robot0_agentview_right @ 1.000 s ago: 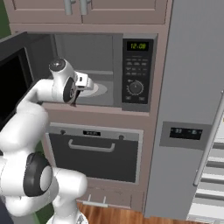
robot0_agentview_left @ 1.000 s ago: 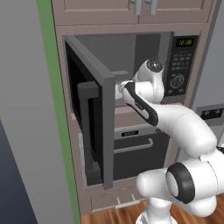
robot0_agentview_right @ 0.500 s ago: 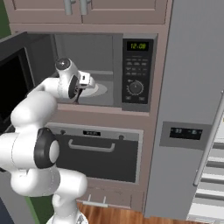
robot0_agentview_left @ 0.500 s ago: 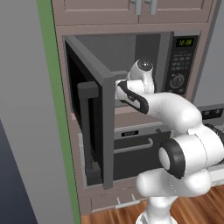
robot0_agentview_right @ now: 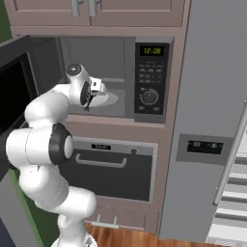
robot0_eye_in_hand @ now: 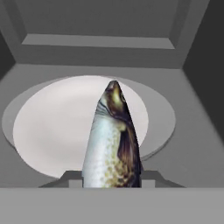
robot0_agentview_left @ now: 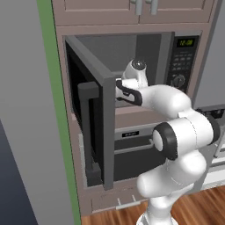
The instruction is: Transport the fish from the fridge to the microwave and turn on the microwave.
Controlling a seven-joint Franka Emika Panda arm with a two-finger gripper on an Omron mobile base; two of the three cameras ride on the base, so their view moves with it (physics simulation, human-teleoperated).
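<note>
The fish [robot0_eye_in_hand: 113, 144], silver-bellied with a dark back, points head-first away from the hand, and my gripper [robot0_eye_in_hand: 111, 177] is shut on its rear half. It hangs just above the near edge of the white round plate on the grey turntable [robot0_eye_in_hand: 57, 127] inside the microwave [robot0_eye_in_hand: 105, 39]. The microwave door [robot0_agentview_left: 94, 127] stands swung wide to the left. My gripper [robot0_agentview_right: 96, 89] sits at the mouth of the cavity, over the turntable [robot0_agentview_right: 108, 99]. The control panel [robot0_agentview_right: 149, 77] with green digits is to the right of the opening. The grey fridge [robot0_agentview_right: 212, 96] stands further right.
A dark oven [robot0_agentview_right: 111, 169] with a horizontal handle sits under the microwave. Cabinets [robot0_agentview_left: 132, 11] run above it. The open microwave door juts out toward the base on the left. White fridge shelves [robot0_agentview_right: 236, 185] show at the lower right.
The hand has moved further toward the microwave opening with the fish, and the elbow has swung up and across in front of the oven. The grip on the fish is unchanged.
</note>
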